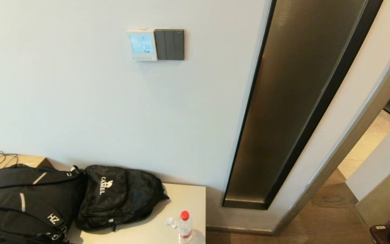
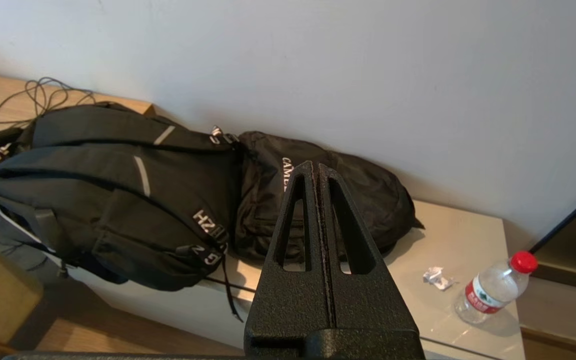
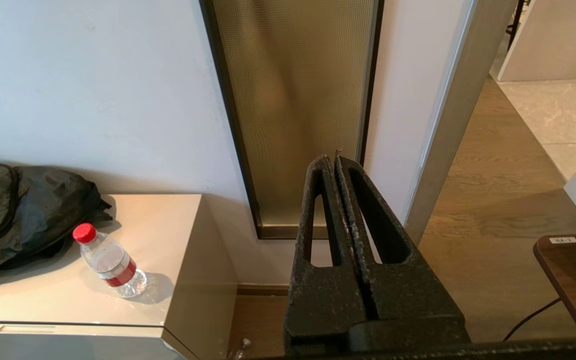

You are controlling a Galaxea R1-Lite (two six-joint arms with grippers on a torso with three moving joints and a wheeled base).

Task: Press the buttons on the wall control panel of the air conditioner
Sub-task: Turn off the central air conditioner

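Neither arm shows in my head view; I only see each end effector through its own wrist camera. My left end effector (image 2: 316, 167) has its two black fingers pressed flat together with nothing between them, and it hangs low above the bench (image 2: 460, 235), pointing toward the two black backpacks, the large backpack (image 2: 108, 190) and the smaller backpack (image 2: 328, 195) printed "CAMEL", part of which the fingers cover. My right end effector (image 3: 332, 161) is likewise closed on nothing, low in front of the tall bronze wall panel (image 3: 293, 100) beside the doorway. High on the wall, the air conditioner's wall control panel (image 1: 142, 45) sits touching the left edge of a dark grey switch plate (image 1: 170, 44); its screen glows blue with digits I read as roughly 23, though the last character is hard to make out. Along its lower edge the buttons (image 1: 143, 58) are a pale row too small for me to count. Both end effectors are well apart from it. On the bench a red-capped water bottle (image 1: 184, 226) stands near a crumpled scrap (image 1: 171, 222), the bottle's base cut off in the head view.
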